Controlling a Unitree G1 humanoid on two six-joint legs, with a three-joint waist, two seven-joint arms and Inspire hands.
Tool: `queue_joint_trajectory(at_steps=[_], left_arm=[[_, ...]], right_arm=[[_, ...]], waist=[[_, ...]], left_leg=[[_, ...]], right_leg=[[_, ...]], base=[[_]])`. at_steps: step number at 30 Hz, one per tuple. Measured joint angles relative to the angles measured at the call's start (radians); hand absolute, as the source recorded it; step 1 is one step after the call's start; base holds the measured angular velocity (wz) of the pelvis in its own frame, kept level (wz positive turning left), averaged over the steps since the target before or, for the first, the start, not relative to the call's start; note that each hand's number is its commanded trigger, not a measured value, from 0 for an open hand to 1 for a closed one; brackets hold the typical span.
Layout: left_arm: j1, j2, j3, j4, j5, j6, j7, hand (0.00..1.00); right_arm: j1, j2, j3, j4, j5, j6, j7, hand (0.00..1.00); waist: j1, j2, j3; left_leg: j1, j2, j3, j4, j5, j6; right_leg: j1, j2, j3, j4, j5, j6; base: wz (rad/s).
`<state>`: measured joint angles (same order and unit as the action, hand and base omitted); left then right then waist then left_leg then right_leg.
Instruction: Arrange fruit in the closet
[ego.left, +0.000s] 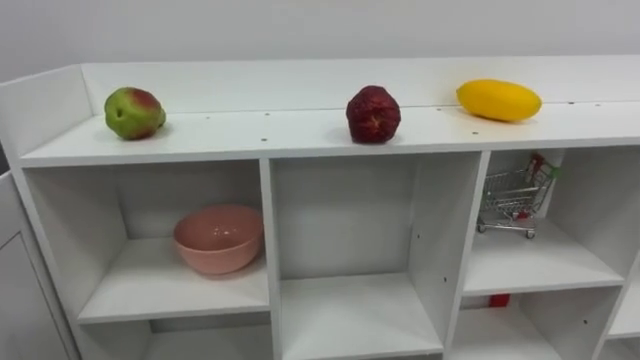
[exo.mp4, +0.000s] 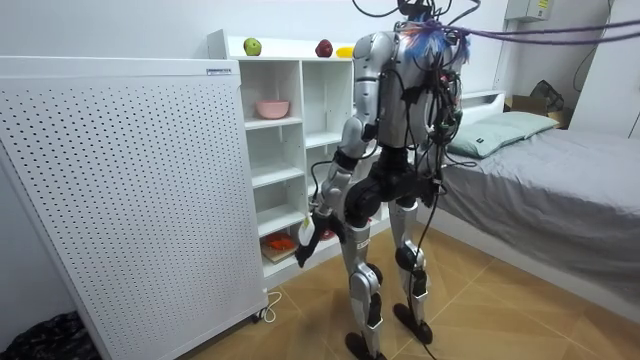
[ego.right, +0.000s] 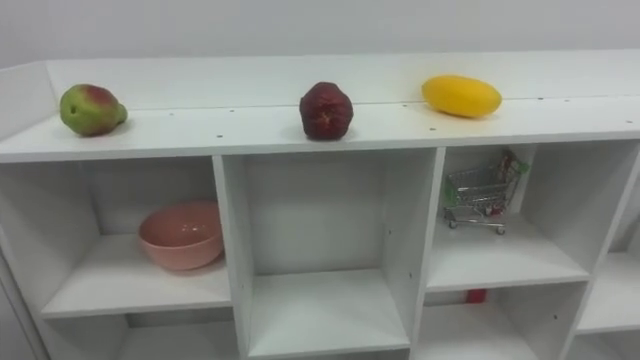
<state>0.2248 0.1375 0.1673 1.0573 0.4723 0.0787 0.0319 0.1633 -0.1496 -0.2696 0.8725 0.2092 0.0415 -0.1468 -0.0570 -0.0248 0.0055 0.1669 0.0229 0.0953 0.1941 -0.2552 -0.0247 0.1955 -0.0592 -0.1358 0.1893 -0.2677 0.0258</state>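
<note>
We face a green-red apple (ego.left: 133, 112), dark red fruit (ego.left: 373, 114) and yellow mango (ego.left: 498, 100) atop the white closet (ego.left: 300, 135). Our left hand (exo.mp4: 306, 245) hangs low; we cannot tell its grip.

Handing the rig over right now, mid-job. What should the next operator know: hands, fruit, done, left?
Left hand hangs low beside the robot, which faces the closet; whether it holds anything cannot be told.
Green-red fruit, dark red fruit and yellow fruit lie apart on its top board, left to right.
Pink bowl in the upper left compartment, toy cart in the upper right.
Done: none of the three is in a compartment.
Left: all three.
</note>
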Motion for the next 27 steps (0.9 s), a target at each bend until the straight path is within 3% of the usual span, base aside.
queue_joint_trajectory(at_steps=[3,7,15,21,23,27], left_arm=[[-0.014,0.010,0.015,-0.018,-0.003,-0.022,0.007,0.00],[-0.013,0.009,0.018,-0.059,-0.009,-0.048,0.009,0.00],[0.021,0.011,0.020,-0.073,0.000,-0.084,0.005,0.00],[0.051,0.018,0.020,-0.075,-0.010,-0.085,-0.001,0.00],[0.048,0.019,0.019,-0.075,-0.010,-0.085,-0.001,0.00],[0.056,0.030,0.004,-0.069,-0.008,-0.091,0.003,0.00]], right_arm=[[-0.005,0.000,-0.019,-0.208,0.022,-0.063,-0.064,0.00],[-0.027,-0.001,-0.029,-0.471,0.014,-0.098,-0.132,0.00],[-0.026,-0.012,-0.031,-0.754,-0.058,-0.163,-0.296,0.00],[-0.066,-0.076,-0.038,-0.904,-0.179,-0.175,-0.382,0.00],[-0.076,-0.092,-0.036,-0.978,-0.206,-0.175,-0.409,0.00],[-0.114,-0.133,-0.037,-1.065,-0.266,-0.222,-0.462,0.00]], waist=[[0.001,0.004,-0.0020],[0.004,0.009,-0.0055],[0.009,0.016,-0.0106],[0.008,0.008,-0.0082],[0.013,0.008,-0.0107],[0.016,-0.001,-0.0109]], left_leg=[[-0.003,0.000,0.001,0.001,0.000,0.000],[-0.004,0.000,0.001,0.001,0.000,0.000],[-0.005,0.000,0.001,-0.004,0.001,0.000],[-0.017,0.001,-0.001,-0.003,0.003,0.001],[-0.022,0.001,-0.001,-0.003,0.004,0.001],[-0.027,0.001,-0.008,0.004,0.005,0.001]], right_leg=[[-0.002,0.000,0.000,-0.002,0.002,0.000],[-0.004,0.001,0.002,-0.004,0.002,0.000],[-0.011,0.002,0.003,-0.002,0.004,0.000],[-0.027,0.001,-0.004,0.008,0.005,0.000],[-0.037,0.001,-0.004,0.015,0.005,0.000],[-0.035,0.002,-0.009,0.014,0.007,0.000]], base=[[0.00],[0.00],[0.00],[0.00],[-0.02],[0.04]])
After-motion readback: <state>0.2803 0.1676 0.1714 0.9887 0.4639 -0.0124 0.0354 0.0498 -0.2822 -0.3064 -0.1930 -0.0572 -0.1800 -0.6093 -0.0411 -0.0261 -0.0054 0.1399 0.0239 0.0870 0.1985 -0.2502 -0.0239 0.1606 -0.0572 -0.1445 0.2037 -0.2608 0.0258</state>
